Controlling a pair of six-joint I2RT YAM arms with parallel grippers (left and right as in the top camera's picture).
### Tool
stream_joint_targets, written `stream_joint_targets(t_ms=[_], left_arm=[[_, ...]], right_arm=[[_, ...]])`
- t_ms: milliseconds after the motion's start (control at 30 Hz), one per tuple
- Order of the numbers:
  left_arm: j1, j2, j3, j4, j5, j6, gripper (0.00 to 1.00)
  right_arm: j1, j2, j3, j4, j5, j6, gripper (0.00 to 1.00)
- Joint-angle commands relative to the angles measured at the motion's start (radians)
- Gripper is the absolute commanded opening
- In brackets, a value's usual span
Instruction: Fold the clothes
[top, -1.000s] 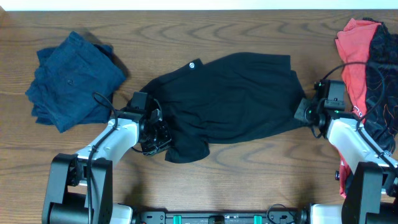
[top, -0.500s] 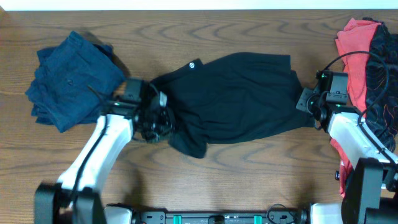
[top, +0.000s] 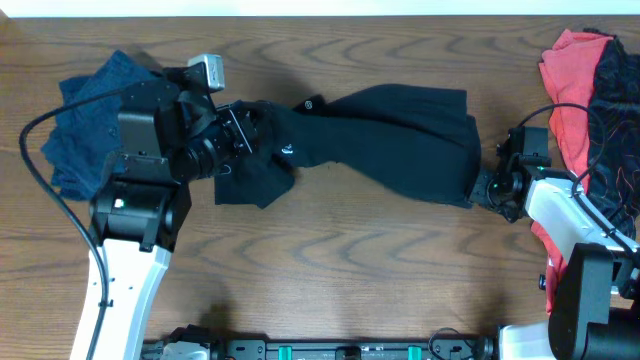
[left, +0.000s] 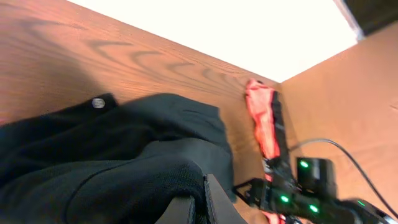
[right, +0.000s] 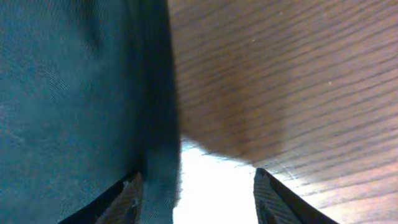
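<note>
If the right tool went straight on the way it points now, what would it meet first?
Probably the black garment: the right tool points at its near edge, and the wrist view shows cloth just ahead of one finger, bare table ahead of the other. Depth is unclear.

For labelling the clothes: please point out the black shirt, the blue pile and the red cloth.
Black shirt (top: 400, 145): overhead view, middle of the fabric.
Blue pile (top: 78, 150): overhead view, its left part.
Red cloth (top: 565, 70): overhead view, its upper part.
</note>
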Motion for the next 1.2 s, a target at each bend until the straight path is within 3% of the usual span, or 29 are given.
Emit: stream_joint_targets(t_ms=[0, 267, 700, 767, 900, 933, 1167], left_arm=[[0.004, 0.016, 0.0, 0.005, -0.053, -0.012, 0.06], [0.004, 0.042, 0.0, -0.008, -0.054, -0.012, 0.06], [0.004, 0.049, 0.0, -0.021, -0.054, 0.011, 0.06], [0.004, 0.056, 0.0, -0.021, -0.054, 0.011, 0.06], [0.004, 0.078, 0.0, -0.025, -0.054, 0.015, 0.06], [0.004, 0.085, 0.0, -0.031, -0.054, 0.023, 0.06], [0.004, 0.132, 0.0, -0.082, -0.092, 0.072, 0.06]], right_arm=[[-0.004, 0.002, 0.009, 0.024, -0.018, 0.01, 0.58], [-0.003, 0.012, 0.009, 0.187, -0.141, 0.032, 0.57], [0.113, 0.241, 0.009, 0.335, -0.145, 0.114, 0.55], [0.13, 0.253, 0.009, 0.364, -0.145, 0.116, 0.43], [0.127, 0.243, 0.011, 0.349, -0.134, 0.116, 0.04], [0.119, 0.235, 0.014, 0.332, -0.137, 0.116, 0.01], [0.033, 0.02, 0.13, -0.039, -0.192, 0.082, 0.01]])
